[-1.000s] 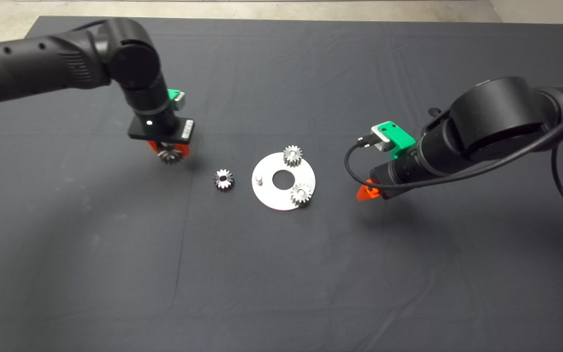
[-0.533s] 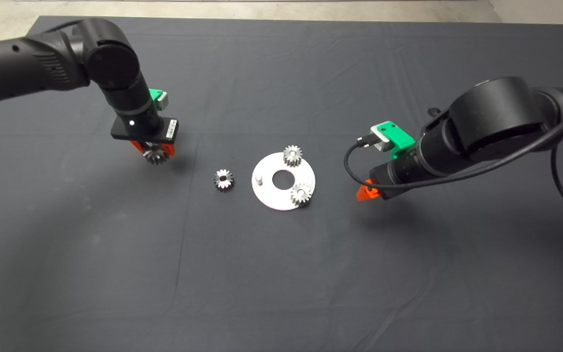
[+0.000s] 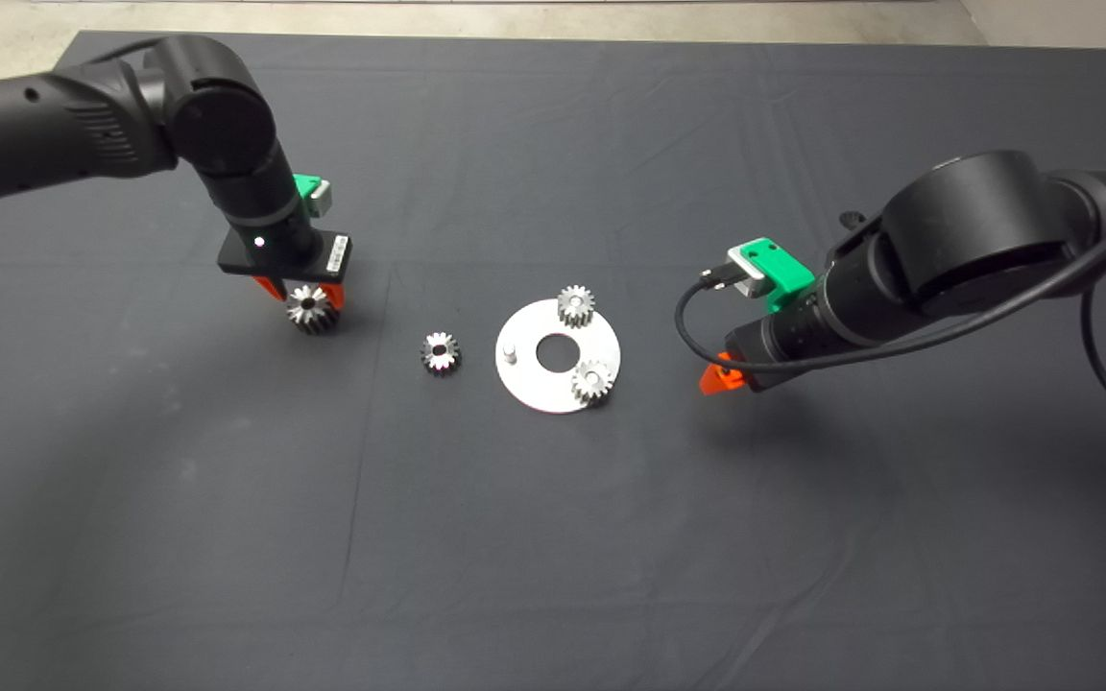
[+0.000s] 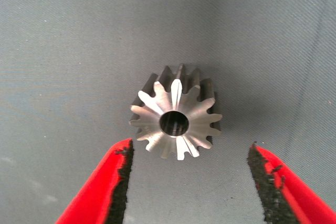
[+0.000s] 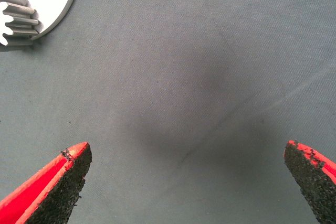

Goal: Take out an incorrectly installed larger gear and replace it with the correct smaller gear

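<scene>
**Larger gear lies free on the mat between the spread fingers of the left hand**

Far left on the worktop's dark mat [image 3: 553, 537], the left hand [image 3: 301, 296] points down from its black arm. Its two red fingers [image 4: 105, 187] with black pads stand apart, touching nothing. Between and just beyond them lies the larger gear [image 3: 311, 309], a silver metal toothed wheel with a dark centre hole and a star-like face. In the left wrist view that gear [image 4: 176, 119] rests on the mat, upright on its flat end with its bored face up toward the camera, with a clear gap to each finger.

Further right, between that gear and the plate, the smaller gear [image 3: 440, 353], a small silver toothed wheel with a dark bore, lies alone on the mat.

Next comes a round silver metal plate [image 3: 524, 384] with a large centre hole. A short bare peg [image 3: 509, 352] stands at its left edge. Two small silver gears sit on it, one at the far edge [image 3: 575, 305] and one at the near right edge [image 3: 593, 381].

To the right of the plate, near it but apart, the right hand [image 3: 718, 376] hangs low over the mat. Its red fingers [image 5: 58, 182] are spread wide with only bare cloth between them; the plate rim [image 5: 63, 3] and one gear show at the corner of its wrist view.
</scene>
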